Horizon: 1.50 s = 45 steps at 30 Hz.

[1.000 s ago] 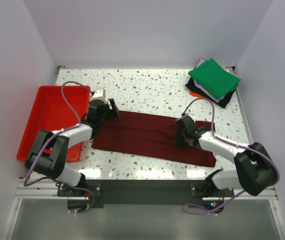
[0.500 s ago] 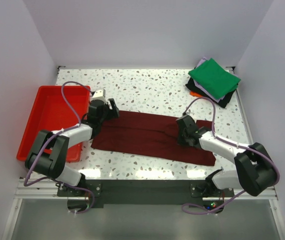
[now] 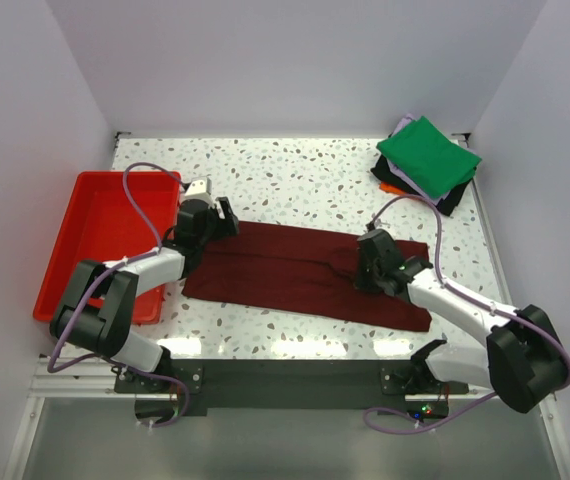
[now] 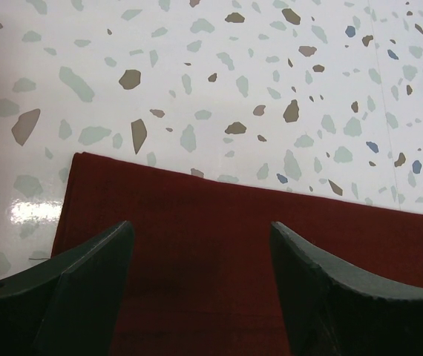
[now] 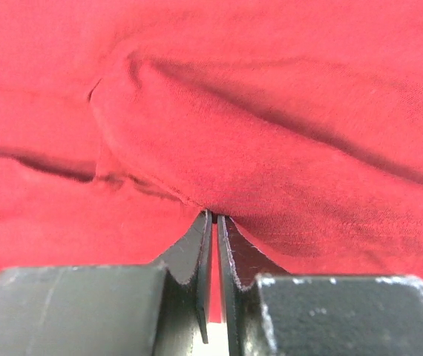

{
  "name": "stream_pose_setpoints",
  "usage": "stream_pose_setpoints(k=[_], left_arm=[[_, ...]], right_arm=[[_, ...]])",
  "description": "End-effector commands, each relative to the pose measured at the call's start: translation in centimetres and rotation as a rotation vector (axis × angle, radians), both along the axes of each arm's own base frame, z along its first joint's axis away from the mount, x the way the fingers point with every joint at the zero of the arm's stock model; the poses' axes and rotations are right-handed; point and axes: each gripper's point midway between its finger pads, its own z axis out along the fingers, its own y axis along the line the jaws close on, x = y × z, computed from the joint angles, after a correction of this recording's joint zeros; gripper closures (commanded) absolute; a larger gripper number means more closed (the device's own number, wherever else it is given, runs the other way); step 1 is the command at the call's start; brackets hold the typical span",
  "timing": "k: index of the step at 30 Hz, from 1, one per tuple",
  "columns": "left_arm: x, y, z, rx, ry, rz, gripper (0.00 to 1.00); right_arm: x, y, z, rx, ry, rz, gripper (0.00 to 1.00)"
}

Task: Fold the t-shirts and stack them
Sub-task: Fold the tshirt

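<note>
**Maroon shirt** (image 3: 305,275): folded into a long band and laid flat across the near middle of the table (image 3: 295,180).

**Left end:** the left fingers (image 4: 85,285) are spread apart over the band, just inside its far corner. Nothing is held between them.

**Right part:** the right fingers (image 5: 195,256) are pressed tight on a raised pinch of the cloth. A ridge is seen standing up ahead of them.

**Stack of folded shirts** (image 3: 427,160): green on top, placed at the far right corner, well apart from the band.

**Red tray** (image 3: 100,215): set at the left edge.

**Step judged:** the band is to be folded across.

**Handling note:** the left corner should be gripped through all layers before any lift. Both ends are best raised together and level, so that the layers are not dragged askew.
</note>
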Motion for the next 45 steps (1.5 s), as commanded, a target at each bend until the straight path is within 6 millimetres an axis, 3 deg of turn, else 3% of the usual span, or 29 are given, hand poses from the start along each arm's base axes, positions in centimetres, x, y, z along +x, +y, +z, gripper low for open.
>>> stream_pose_setpoints(k=[1,11,25,33,37,40,41,43,45], left_arm=[[0.7,0.1,1.5,-0.003,-0.057,-0.007,0.21],[0.5,0.1,1.6,-0.007,-0.058,-0.012,0.21],[0.3,0.1,1.7,-0.010,-0.058,-0.018,0.21],[0.2,0.1,1.2,-0.011,-0.046,-0.023,0.20],[0.2,0.2,1.2,-0.009,-0.044,-0.020,0.19],[0.3,0.2,1.1,-0.008,-0.041,-0.021,0.19],[0.3,0.3,1.1,-0.008,-0.041,-0.019,0.19],[0.4,0.3,0.9,-0.004,-0.039,-0.017,0.19],[0.4,0.3,0.9,0.000,-0.040,-0.019,0.19]], right_arm=[[-1.1,1.4,0.7,0.051,0.031,0.044,0.94],[-2.8,3.6,2.1,0.111,0.039,0.096,0.94],[-4.6,6.9,1.9,0.116,0.060,0.155,0.95],[-4.6,9.2,1.5,0.108,0.058,0.159,0.92],[-3.8,9.3,1.9,0.092,0.027,0.136,0.74],[-2.9,9.1,3.5,0.091,-0.033,0.119,0.57],[-3.0,8.6,3.9,0.080,-0.037,0.110,0.49],[-2.3,7.2,4.8,0.029,-0.081,0.073,0.42],[-2.3,4.5,5.4,-0.047,-0.106,0.009,0.34]])
